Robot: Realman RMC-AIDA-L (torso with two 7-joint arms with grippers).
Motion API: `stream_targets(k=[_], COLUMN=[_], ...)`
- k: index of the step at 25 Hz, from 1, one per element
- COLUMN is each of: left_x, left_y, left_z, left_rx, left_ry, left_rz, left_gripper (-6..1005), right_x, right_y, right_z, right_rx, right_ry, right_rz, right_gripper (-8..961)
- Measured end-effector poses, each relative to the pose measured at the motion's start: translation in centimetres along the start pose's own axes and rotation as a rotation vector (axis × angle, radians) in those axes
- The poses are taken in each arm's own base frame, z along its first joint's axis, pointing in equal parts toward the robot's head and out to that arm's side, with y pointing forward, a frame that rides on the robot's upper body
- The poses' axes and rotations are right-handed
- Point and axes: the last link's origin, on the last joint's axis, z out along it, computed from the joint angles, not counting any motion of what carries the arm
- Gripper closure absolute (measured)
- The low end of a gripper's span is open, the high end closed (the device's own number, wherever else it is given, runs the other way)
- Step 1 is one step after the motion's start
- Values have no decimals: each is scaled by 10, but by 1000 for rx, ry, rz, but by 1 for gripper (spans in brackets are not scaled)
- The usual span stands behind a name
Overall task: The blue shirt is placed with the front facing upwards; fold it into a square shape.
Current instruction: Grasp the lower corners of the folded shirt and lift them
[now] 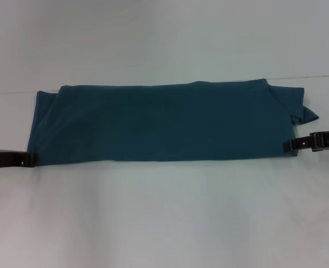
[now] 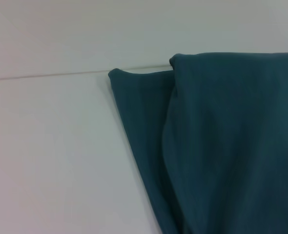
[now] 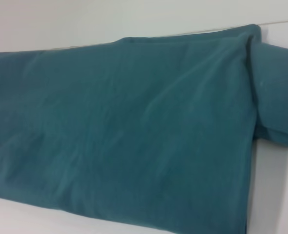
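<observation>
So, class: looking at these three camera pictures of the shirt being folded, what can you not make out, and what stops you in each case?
- Blue shirt: its print and neck label show in no view; the cloth is folded into a long strip over them.
- Left gripper, head view: at the strip's near left corner, arm cut off by the picture edge; grip unclear.
- Right gripper, head view: at the near right corner; grip unclear.
- Both wrist views: no fingers visible, only shirt and table.

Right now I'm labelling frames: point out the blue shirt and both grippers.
blue shirt [image 1: 164, 123], head view, middle of the folded band.
left gripper [image 1: 26, 159], head view, tip at the shirt's corner.
right gripper [image 1: 291, 145], head view, tip at the shirt's edge.
</observation>
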Motion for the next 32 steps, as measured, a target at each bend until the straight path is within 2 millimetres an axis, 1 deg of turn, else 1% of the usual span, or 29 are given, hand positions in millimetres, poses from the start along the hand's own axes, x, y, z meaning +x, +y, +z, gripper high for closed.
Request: stream_targets(k=[8, 11, 17, 21, 24, 27, 32], left_x=[0, 2, 5, 6, 6, 4, 3], left_y=[0, 1, 5, 6, 6, 7, 8], left_z=[1, 0, -9, -14, -14, -14, -13], left_rx=[11, 6, -7, -14, -18, -20, -24], left_ry=[-6, -3, 18, 24, 21, 18, 15], left_rz=[17, 21, 21, 25, 25, 27, 28], left_gripper=[882, 978, 978, 978, 977, 977, 977], right_x=[0, 0, -3, -11, -17, -21, -22], right_y=[0, 0, -5, -13, -15, -13, -3], right_z=[-1, -2, -8, -18, -22, -19, -3], right_rx=[-3, -8, 4, 28, 52, 70, 57], right_ry=[-3, 2, 1, 8, 26, 42, 39], right_rz=[12, 19, 46, 82, 75, 62, 57], right_gripper=[47, 48, 50, 51, 52, 53, 53])
